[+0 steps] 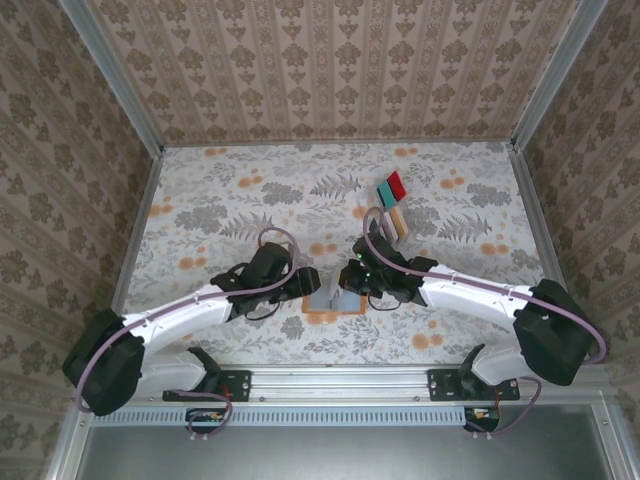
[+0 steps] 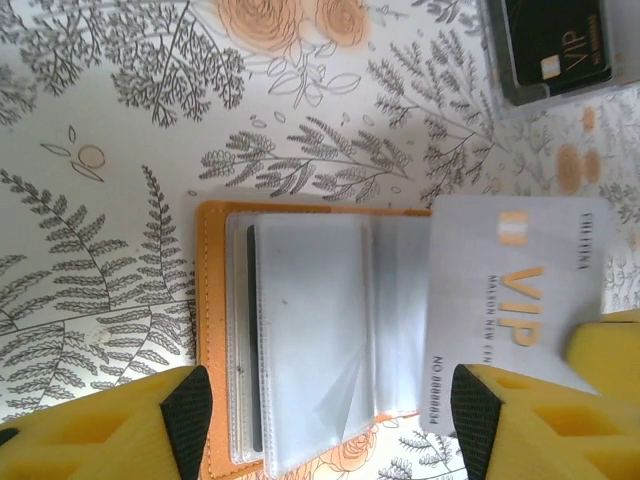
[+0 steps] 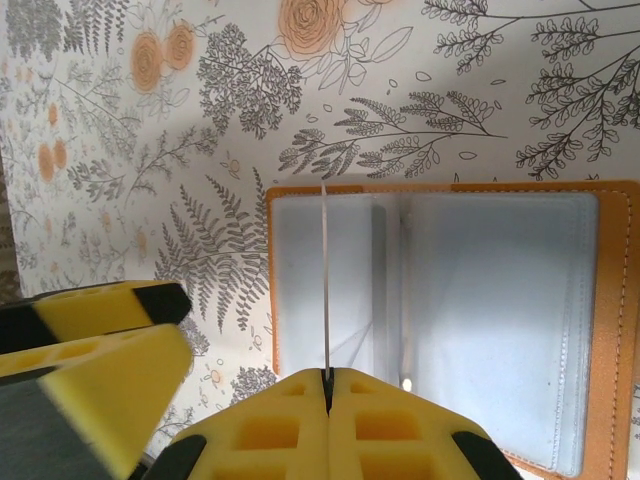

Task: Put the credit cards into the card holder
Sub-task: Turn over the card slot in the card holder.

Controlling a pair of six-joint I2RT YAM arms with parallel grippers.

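Worktop (image 1: 220, 200), near edge: my left tool (image 2: 330, 425) hangs wide open over the open card holder (image 2: 212, 300). My right tool (image 3: 327, 378) pinches a grey VIP card (image 2: 515, 310) over its clear sleeves. Other credit cards (image 1: 392, 188) lie farther back, right.

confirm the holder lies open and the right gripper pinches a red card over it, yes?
Not red. The card the right gripper pinches is pale grey with gold VIP lettering, as the left wrist view shows. The holder does lie open under it.
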